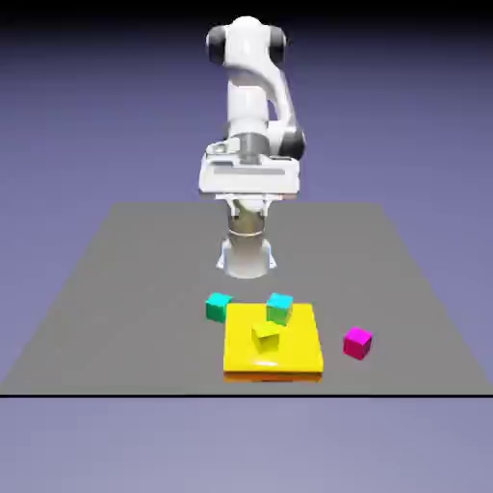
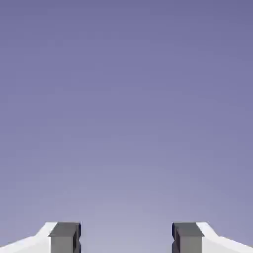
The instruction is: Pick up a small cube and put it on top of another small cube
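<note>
Hand point(image 2: 126, 237) wide open, empty, fingers point(image 2: 64, 237) against plain backdrop; touches nothing.

On the grey table point(image 1: 116, 279) sits a flat yellow slab point(image 1: 289, 349) with an orange lower edge, close to the near edge of the tabletop. A small yellow-green cube point(image 1: 266, 335) rests on top of that slab, roughly at its middle, turned a little off square. Over toward the exterior view's right, a magenta cube point(image 1: 357, 342) stands alone on the bare grey, near the slab but clear of it. Off the slab's far corner on the exterior view's left, a cyan-topped cube with green sides point(image 1: 219, 306) sits just beside it. Behind it all hangs the plain blue-violet backdrop point(image 1: 87, 106), which fills the hand view point(image 2: 126, 99) too.
</note>
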Controlling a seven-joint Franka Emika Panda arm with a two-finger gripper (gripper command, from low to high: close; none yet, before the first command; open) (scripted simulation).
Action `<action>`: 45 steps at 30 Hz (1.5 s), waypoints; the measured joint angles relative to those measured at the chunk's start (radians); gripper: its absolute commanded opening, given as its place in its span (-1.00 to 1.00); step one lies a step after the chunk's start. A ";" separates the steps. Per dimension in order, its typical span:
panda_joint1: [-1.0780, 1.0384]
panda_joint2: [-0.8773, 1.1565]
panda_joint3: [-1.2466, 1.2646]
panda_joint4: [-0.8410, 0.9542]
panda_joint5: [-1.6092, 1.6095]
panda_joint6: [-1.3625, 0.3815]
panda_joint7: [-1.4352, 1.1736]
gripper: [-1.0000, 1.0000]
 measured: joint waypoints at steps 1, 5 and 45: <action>0.028 0.008 -0.025 -0.005 0.035 0.008 0.043 0.00; 0.138 0.041 -0.126 -0.023 0.174 0.039 0.217 0.00; 1.238 0.370 -1.138 -0.205 1.569 0.354 1.957 0.00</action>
